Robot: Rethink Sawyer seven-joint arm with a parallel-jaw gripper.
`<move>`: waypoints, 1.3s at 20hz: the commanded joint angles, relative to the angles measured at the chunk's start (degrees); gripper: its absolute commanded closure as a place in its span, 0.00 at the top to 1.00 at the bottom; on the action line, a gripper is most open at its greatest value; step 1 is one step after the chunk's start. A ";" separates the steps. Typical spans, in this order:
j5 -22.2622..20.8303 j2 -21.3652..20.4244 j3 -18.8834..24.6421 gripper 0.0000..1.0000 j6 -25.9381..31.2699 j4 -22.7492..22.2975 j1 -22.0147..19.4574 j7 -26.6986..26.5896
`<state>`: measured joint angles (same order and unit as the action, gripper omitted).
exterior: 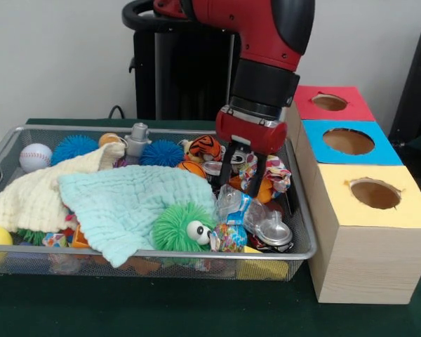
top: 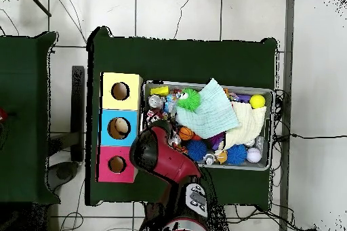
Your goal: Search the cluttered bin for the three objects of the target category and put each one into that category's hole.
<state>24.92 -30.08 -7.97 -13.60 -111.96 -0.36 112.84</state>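
The silver wire-mesh bin (exterior: 161, 253) is packed with toys and cloths; it also shows in the overhead view (top: 270, 128). My gripper (exterior: 243, 180) hangs open over the bin's right part, its fingertips just above the clutter with nothing held. A crushed clear bottle with a blue label (exterior: 236, 206) lies just below and in front of it. A silver-topped can (exterior: 273, 232) lies at the bin's front right corner. Another silver can top (exterior: 212, 168) shows just left of the fingers. In the overhead view the red arm (top: 161, 155) hides the gripper.
Three boxes with round holes stand beside the bin: red (exterior: 330, 104), blue (exterior: 348, 142), yellow (exterior: 376, 194). A mint cloth (exterior: 137, 203) and a cream cloth (exterior: 42, 191) cover the bin's left and middle. A green spiky ball (exterior: 177, 228), blue spiky balls (exterior: 75, 148), a baseball (exterior: 35, 156) and a tiger toy (exterior: 205, 147) lie around.
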 commanded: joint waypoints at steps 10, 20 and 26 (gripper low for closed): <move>-3.88 1.98 14.75 1.00 -9.65 2.11 -10.80 21.07; 2.93 -3.34 8.86 1.00 2.92 1.23 -4.65 14.69; 3.03 -4.32 8.34 1.00 5.17 1.65 -4.30 14.34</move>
<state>24.70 -33.09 -0.84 -15.25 -111.99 -4.63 117.52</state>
